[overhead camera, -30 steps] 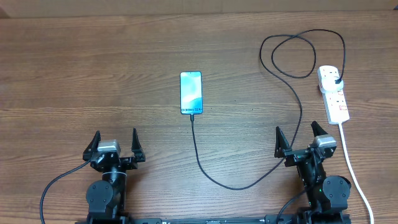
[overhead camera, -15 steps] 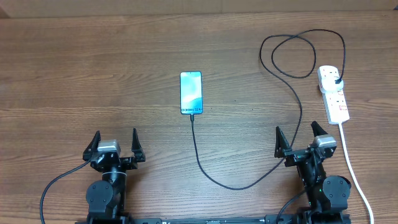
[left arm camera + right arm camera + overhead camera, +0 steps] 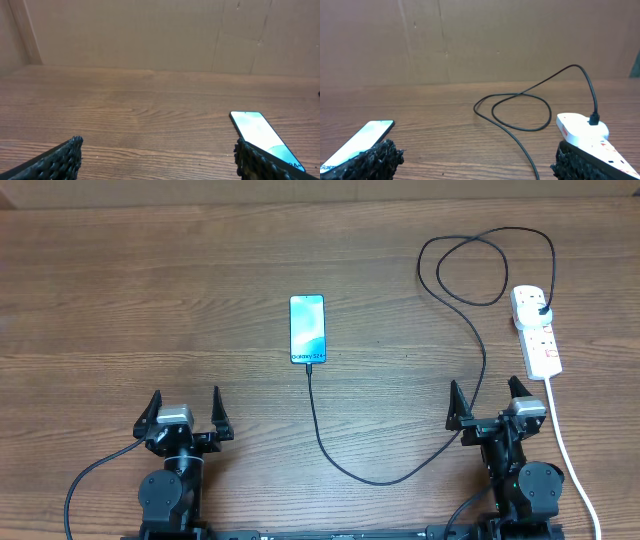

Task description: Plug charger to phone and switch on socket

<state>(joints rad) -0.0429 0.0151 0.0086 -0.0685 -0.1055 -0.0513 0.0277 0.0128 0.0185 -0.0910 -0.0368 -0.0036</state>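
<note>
"Overhead view: what's my step?"

"Your thin black charger cable [image 3: 312, 395] looks seated in the slim lit-screen phone [image 3: 308, 329] at the middle of the wooden table [image 3: 120, 300]. Its plug sits in the white power-strip socket [image 3: 537, 332] by the right edge. Switch that on: press squarely, without shoving the strip."

"Arm pose?"

"Both arms are low at the near edge. Your right gripper [image 3: 483, 387] and left gripper [image 3: 186, 392] are spread wide, empty."

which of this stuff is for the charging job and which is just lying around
For the job: slim smartphone with lit light-blue screen; thin black charger cable; white power strip with red-marked switches.
Just surroundings: brown wooden table; tan cardboard wall behind it.
</note>
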